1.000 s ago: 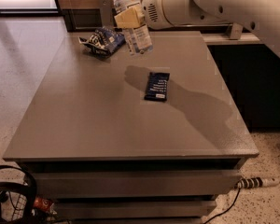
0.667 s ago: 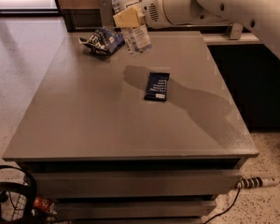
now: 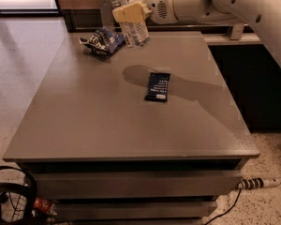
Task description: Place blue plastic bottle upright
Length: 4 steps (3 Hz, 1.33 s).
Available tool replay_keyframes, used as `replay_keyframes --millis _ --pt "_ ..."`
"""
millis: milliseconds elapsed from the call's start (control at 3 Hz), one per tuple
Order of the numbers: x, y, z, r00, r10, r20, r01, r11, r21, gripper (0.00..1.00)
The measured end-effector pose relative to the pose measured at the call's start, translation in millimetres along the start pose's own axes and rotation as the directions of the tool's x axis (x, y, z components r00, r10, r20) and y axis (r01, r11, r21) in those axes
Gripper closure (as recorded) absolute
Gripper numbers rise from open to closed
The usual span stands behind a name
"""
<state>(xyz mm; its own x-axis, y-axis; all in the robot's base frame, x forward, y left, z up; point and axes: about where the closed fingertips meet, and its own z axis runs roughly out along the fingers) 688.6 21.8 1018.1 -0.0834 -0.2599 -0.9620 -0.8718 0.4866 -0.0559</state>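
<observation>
Compared with the moment before, almost nothing is different. The gripper (image 3: pixel 129 14) is at the same place over the far edge of the bench (image 3: pixel 98 125), a little left of the middle of that edge, and the blue plastic bottle (image 3: pixel 136 33) has the same lean as before. The snack bag (image 3: pixel 103 40) and the dark packet (image 3: pixel 158 86) have not moved either.

The gripper is closed on the bottle. One cream-coloured finger (image 3: pixel 127 13) lies across the front of the bottle at about half of its height, so the label part shows below the finger and the clear top part shows above it. The bottle stands nearly upright, with the top leaning slightly to the left and the bottom slightly to the right. Its bottom is clearly above the bench surface near the far edge.

The white arm (image 3: pixel 215 3) comes in from the right, above the far right corner. The snack bag lies just left of the bottle, near the far left corner. The dark packet lies flat around the middle of the bench, well apart from the bottle, inside the arm's shadow (image 3: pixel 192 88).
</observation>
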Motion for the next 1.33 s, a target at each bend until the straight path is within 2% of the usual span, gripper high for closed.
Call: replay_keyframes --millis 333,1000,1333 --pt "1 -1 0 0.999 -0.028 0.036 0.03 0.9986 -0.044 1.0" --pt "19 4 8 0.993 -0.028 0.112 0.037 0.9964 -0.076 1.0" --pt "27 13 18 0.985 -0.042 0.165 0.06 0.9926 -0.106 1.0"
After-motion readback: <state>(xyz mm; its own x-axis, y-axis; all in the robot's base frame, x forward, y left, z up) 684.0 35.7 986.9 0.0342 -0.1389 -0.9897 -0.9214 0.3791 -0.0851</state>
